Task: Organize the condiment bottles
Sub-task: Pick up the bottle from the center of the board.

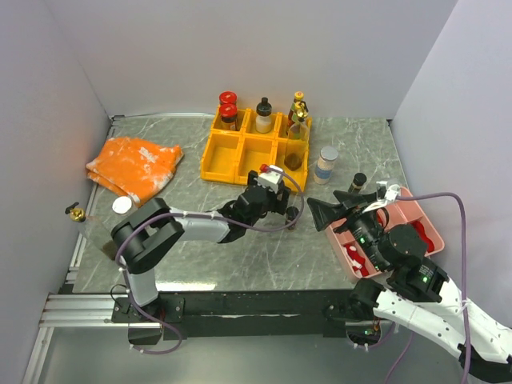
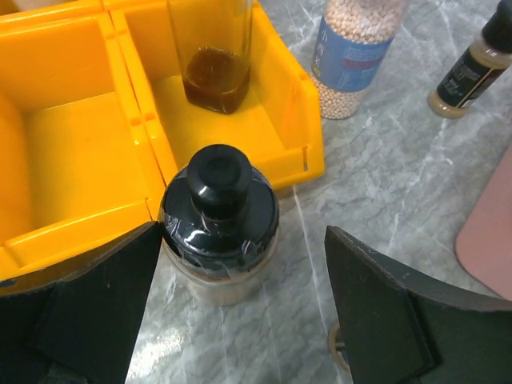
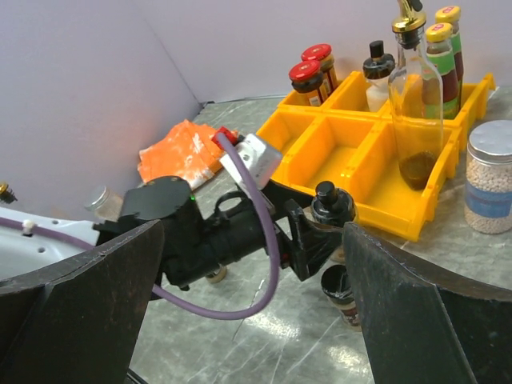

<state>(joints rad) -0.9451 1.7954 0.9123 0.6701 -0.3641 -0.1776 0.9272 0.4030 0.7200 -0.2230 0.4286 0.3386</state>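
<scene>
Cloth (image 1: 136,164) far left, bunched up. Small jar (image 1: 121,206) sits just beside its near edge, on the table (image 1: 240,256).

Bins (image 1: 240,152) mid-table, far side:
- back left: two red-cap bottles (image 1: 228,108), upright
- back middle: white bottle (image 1: 263,117), black cap
- back right: two yellow-cap bottles (image 3: 444,48)
- front right: glass bottle (image 3: 416,120), gold spout, a little dark liquid at the bottom

Left gripper (image 2: 244,236) is at the bins' front wall, jaws spread wide, released. Black-cap bottle (image 2: 220,200) stands upright on the table between the fingers, just in front of the divider between the middle and right front bins. Left finger (image 2: 104,296) is close against its side; can't tell if it's touching. Right finger (image 2: 384,312) is clearly apart, so there is no grasp.

Dark jar (image 1: 293,214) is on the table just near-right of that gripper, outside the bins.

Silver-cap jar (image 1: 326,164) is on the table just right of the bins, upright, full of pale beads. Slim bottle (image 1: 358,182), dark cap, stands right of it, near the tray.

Right gripper (image 3: 254,230) is at the far left corner of the tray (image 1: 404,210), jaws fully apart, nothing between them. Red packets (image 1: 356,260) lie in the tray.
</scene>
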